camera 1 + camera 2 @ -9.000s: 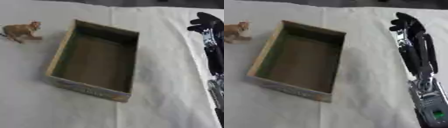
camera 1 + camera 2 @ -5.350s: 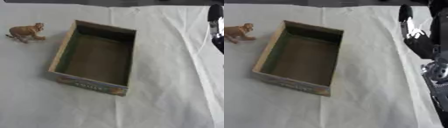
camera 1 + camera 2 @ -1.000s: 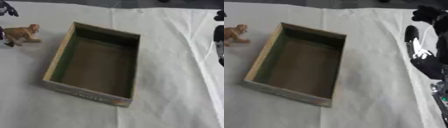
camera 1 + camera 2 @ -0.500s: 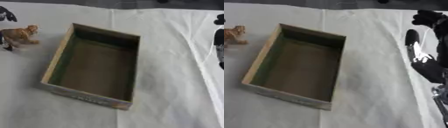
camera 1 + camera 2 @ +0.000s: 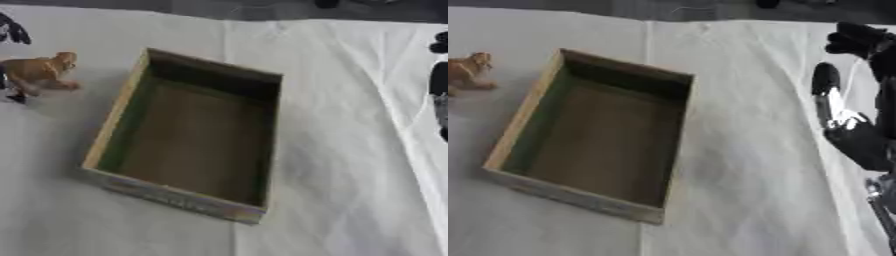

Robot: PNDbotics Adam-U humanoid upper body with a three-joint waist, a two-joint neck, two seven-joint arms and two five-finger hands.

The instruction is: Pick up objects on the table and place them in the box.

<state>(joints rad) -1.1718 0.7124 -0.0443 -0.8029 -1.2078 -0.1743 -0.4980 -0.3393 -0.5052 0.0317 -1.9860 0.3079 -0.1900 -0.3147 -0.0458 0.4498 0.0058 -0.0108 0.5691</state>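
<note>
Left of the box (image 5: 188,140), a small brown animal figure (image 5: 39,72) stands on cloth; left hand (image 5: 10,31) beside it, closure indeterminable. Likely rigid, light; grasp torso. Right hand (image 5: 859,40) open, empty.

The left hand (image 5: 10,31) shows only as black parts at the left edge of the left eye view, the rest cut off; whether its fingers close on the toy animal (image 5: 39,72) cannot be told. The toy's rear runs behind a dark part at that edge, and its kind is too blurred to name. The right hand (image 5: 859,40) is cut by the right edge, its fingers a dark blur. The print on the box's (image 5: 166,195) near wall is unreadable.
</note>
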